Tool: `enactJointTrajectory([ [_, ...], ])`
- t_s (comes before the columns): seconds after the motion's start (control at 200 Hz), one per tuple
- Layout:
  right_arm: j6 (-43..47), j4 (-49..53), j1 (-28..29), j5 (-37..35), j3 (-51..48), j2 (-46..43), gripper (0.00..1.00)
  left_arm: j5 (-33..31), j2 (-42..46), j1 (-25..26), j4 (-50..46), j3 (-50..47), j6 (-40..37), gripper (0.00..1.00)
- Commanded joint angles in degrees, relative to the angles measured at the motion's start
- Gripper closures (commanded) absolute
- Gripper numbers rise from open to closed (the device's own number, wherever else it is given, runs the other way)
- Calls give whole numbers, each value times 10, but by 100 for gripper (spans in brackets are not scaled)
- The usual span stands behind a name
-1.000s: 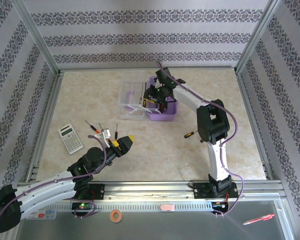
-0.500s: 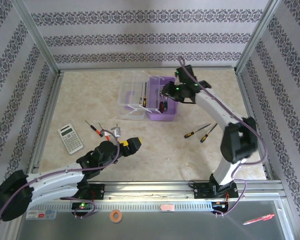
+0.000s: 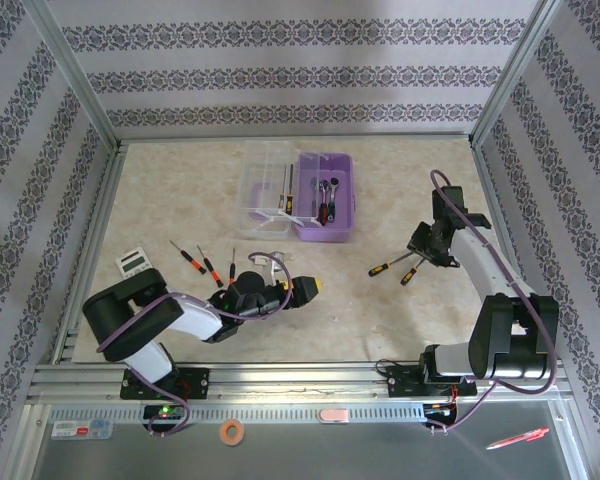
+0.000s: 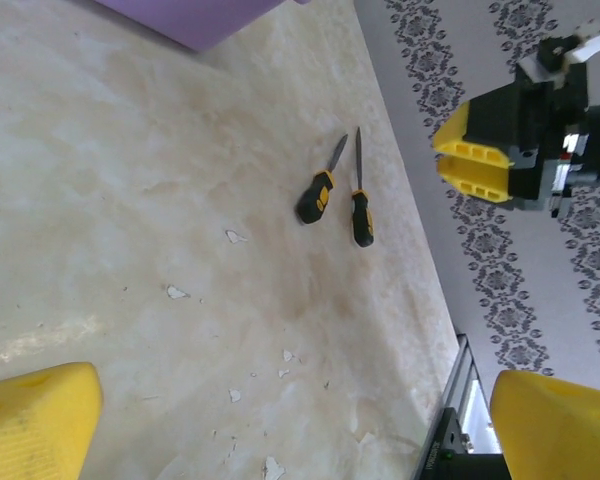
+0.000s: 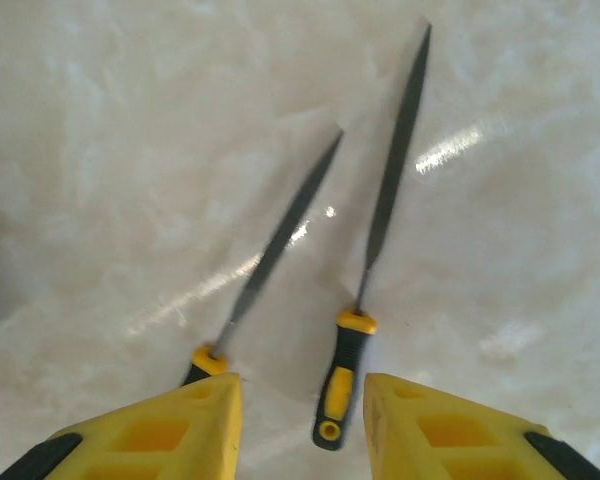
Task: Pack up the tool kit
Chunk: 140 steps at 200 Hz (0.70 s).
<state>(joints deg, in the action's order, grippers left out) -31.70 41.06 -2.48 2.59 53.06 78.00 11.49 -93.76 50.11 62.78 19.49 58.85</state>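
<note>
Left pincer (image 3: 308, 287): yellow fingers spread, empty, low by the near edge of the marbled beige worktop (image 3: 180, 200), about mid-width. Three thin red-handled screwdrivers (image 3: 209, 266) lie just beyond it, toward the left edge.

Right of centre, the right pincer (image 5: 300, 430) hangs spread over two slim yellow-and-black-handled files (image 5: 340, 370). One handle sits between its fingertips; the other runs behind one finger.

Step judged: pick one file. Centre on a single handle, descend square, close without dragging its neighbour.

Toward the far edge, the small lilac plastic case (image 3: 327, 234) lies open, with a chrome ratchet wrench (image 3: 327, 190) inside and the clear lid (image 3: 263, 190) folded out leftward.
</note>
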Motion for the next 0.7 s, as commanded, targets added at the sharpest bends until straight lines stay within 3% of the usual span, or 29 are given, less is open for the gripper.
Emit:
enactJointTrajectory([
  [0.0, 17, 4, 1, -4, -16, -1, 62, 23, -9, -7, 123, -1, 24, 4],
  [0.135, -1, -10, 1, -12, -40, 14, 60, 24, 37, -5, 2, 27, 0, 5],
  [0.365, -17, -34, 1, 14, -47, 71, 64, -71, 154, -5, -294, 68, -48, 2],
  [0.695, -11, -60, 3, -5, -57, 127, 66, -154, 264, -5, -354, 38, -69, 0],
])
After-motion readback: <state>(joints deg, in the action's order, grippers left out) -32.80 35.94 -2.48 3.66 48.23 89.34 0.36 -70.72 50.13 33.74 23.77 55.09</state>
